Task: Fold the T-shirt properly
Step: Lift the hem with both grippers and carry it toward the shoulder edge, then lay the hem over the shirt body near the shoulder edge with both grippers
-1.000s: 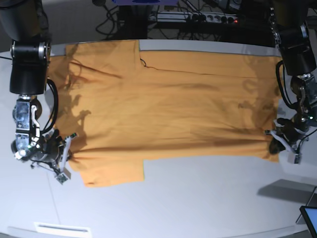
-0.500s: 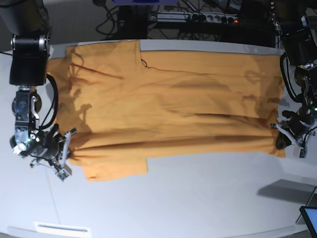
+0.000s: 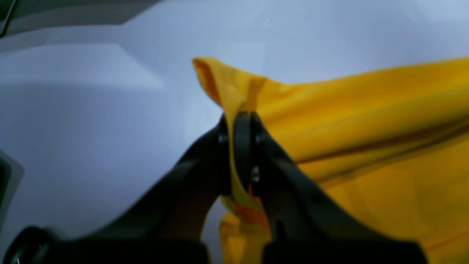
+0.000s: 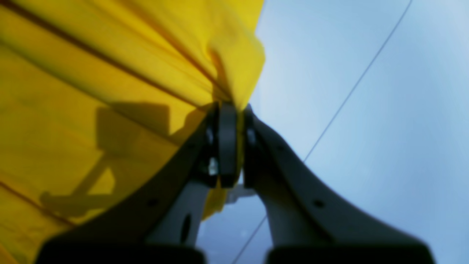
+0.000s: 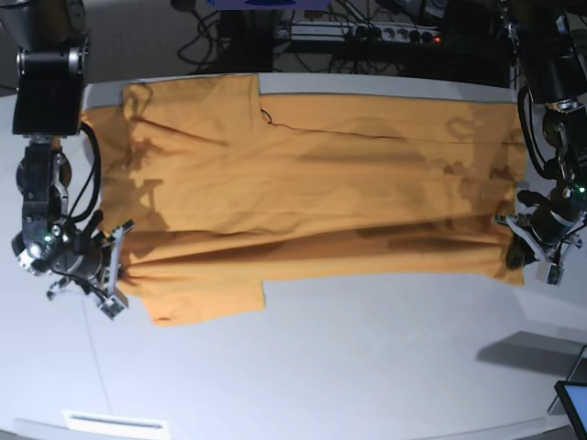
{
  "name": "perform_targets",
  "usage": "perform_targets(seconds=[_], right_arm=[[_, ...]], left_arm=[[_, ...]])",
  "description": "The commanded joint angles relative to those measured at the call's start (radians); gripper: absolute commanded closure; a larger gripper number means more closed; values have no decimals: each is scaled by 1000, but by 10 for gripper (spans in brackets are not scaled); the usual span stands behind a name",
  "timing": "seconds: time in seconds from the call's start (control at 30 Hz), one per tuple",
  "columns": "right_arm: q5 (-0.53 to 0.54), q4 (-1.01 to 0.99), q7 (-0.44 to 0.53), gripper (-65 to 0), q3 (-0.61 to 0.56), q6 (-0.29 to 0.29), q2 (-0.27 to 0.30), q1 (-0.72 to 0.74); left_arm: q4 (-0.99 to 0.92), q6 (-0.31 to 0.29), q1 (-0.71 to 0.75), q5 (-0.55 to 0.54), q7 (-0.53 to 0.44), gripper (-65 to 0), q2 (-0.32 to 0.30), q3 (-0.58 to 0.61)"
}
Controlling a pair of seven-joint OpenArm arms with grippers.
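The orange-yellow T-shirt [image 5: 303,202] lies spread across the grey table [image 5: 367,367], collar end to the left and hem to the right in the base view. My left gripper [image 5: 515,249] is on that view's right, shut on the near hem corner. The left wrist view shows the jaws [image 3: 240,121] pinched on a raised fold of the T-shirt [image 3: 366,121]. My right gripper [image 5: 119,275] is on the left, shut on the near edge beside the sleeve. In its wrist view the gripper [image 4: 229,110] clamps bunched T-shirt fabric [image 4: 91,73]. The near edge is pulled taut between both grips.
A power strip [image 5: 394,35] and cables lie behind the table's far edge. A dark screen corner [image 5: 573,399] shows at the front right. A white label [image 5: 115,422] lies at the front left. A thin line [image 4: 348,95] crosses the table in the right wrist view.
Both grippers have moved a little toward the far side, holding the cloth. The near edge and the near sleeve have shifted away from the table's front with them.
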Motion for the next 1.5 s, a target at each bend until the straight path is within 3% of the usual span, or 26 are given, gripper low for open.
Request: perform_targets(seconds=[0.0, 0.4, 0.6, 0.8, 1.47], right_arm=[[-7, 35, 5, -3, 9, -9, 15, 18], [-7, 138, -22, -3, 12, -9, 16, -66], [-7, 147, -25, -3, 89, -9, 16, -97], [-7, 187, -39, -3, 89, -9, 38, -126], [-7, 273, -81, -3, 89, -9, 36, -218]], left_arm=[[27, 11, -12, -4, -11, 0, -27, -12], [94, 11, 41, 1, -7, 0, -35, -14], [94, 11, 58, -1, -7, 0, -50, -15], [165, 11, 107, 2, -6, 0, -52, -103], [286, 11, 239, 2, 28, 0, -56, -112]])
